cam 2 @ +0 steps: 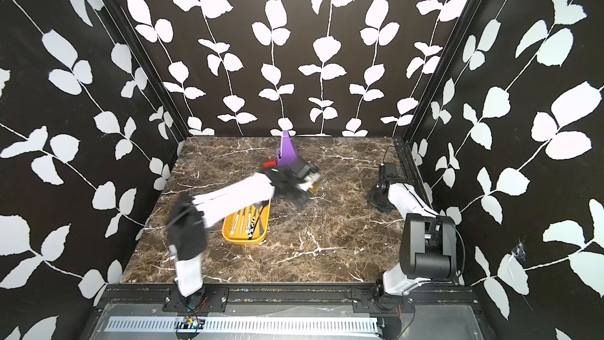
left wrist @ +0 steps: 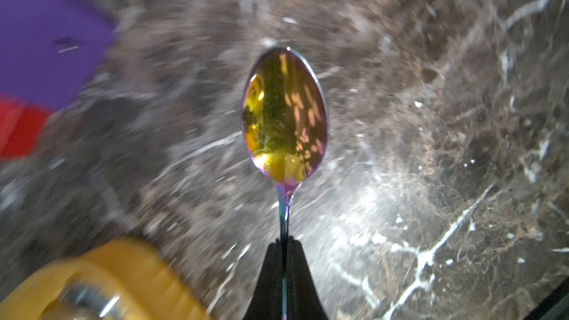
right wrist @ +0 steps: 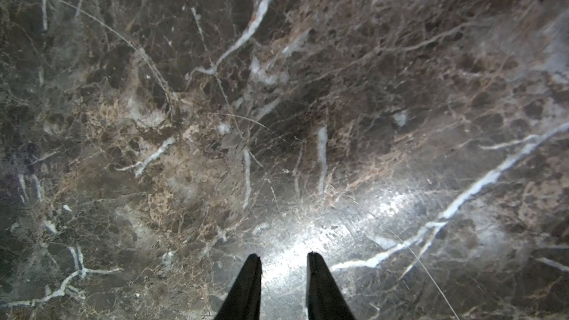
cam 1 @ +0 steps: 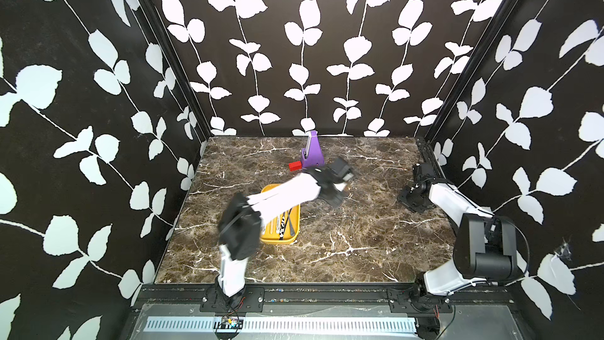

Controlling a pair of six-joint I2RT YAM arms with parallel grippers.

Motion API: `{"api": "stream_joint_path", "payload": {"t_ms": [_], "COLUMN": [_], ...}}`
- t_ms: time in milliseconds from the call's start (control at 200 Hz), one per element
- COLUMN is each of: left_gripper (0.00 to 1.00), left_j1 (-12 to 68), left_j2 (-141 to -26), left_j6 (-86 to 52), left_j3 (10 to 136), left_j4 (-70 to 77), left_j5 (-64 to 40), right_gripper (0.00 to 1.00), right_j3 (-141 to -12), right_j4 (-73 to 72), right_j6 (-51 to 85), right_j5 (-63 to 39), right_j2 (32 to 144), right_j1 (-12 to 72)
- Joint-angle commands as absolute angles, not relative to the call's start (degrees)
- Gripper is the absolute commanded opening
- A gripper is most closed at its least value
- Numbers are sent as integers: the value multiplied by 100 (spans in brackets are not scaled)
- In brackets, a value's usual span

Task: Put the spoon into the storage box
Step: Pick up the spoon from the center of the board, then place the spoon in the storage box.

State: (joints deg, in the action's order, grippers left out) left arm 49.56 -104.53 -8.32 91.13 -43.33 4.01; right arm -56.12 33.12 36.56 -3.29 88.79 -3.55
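The marbled desk (cam 1: 343, 240) is carrying the whole job, and judging by how things are lying, the task is sitting about midway: the pick-up is looking done, while the placing is not yet done. The left arm is reaching across the yellow storage box (cam 2: 243, 240) and covering much of it in both top views. The box's near end is showing several long utensils lying inside, though their kind is hard to make out. Beyond the box, the purple stand (cam 1: 312, 152) is standing near the back wall with a small red block (cam 1: 295, 165) just beside it. The spoon (left wrist: 284, 112) is hanging over bare desk to the right of the box, not over the box. Its bowl is pointing away from the left claw (left wrist: 284, 241), which is pinching the thin neck with its jaws fully closed. The rest of the handle is hiding between the jaws. Blur is smearing this claw in the top views, so the spoon's height above the desk is unclear. The right claw (right wrist: 284, 260) is hovering partly open and empty over bare desk, well apart from the box.
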Motion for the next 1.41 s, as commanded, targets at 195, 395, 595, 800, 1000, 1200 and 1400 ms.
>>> {"api": "stream_joint_path", "payload": {"t_ms": [195, 395, 595, 800, 1000, 1200, 1400], "left_gripper": [0, 0, 0, 0, 0, 0, 5], "left_j1": [3684, 3223, 2967, 2889, 2847, 2823, 2804], "left_j2": [-8563, -8162, -8481, -8847, -9052, -9122, -9158], "left_j6": [-1591, -1773, -1662, -1642, -1740, -1784, -1801], "left_j3": [7343, 6285, 5945, 5792, 5683, 5477, 5362], "left_j4": [-4889, -4548, -4197, -3848, -3669, -3459, -3350], "left_j5": [677, 542, 485, 405, 436, 539, 530], "right_gripper": [28, 28, 28, 28, 28, 28, 28], "right_j3": [-5696, -5695, -5724, -5696, -5683, -5656, -5678], "right_j4": [3077, 3093, 3130, 3175, 3164, 3167, 3195], "right_j6": [3712, 3692, 3708, 3699, 3692, 3683, 3667], "right_j5": [-564, -606, -639, -612, -623, -631, -642], "right_j2": [9114, 9119, 9114, 9054, 9043, 9044, 9062], "right_j1": [-378, -378, -352, -343, -343, -337, -338]}}
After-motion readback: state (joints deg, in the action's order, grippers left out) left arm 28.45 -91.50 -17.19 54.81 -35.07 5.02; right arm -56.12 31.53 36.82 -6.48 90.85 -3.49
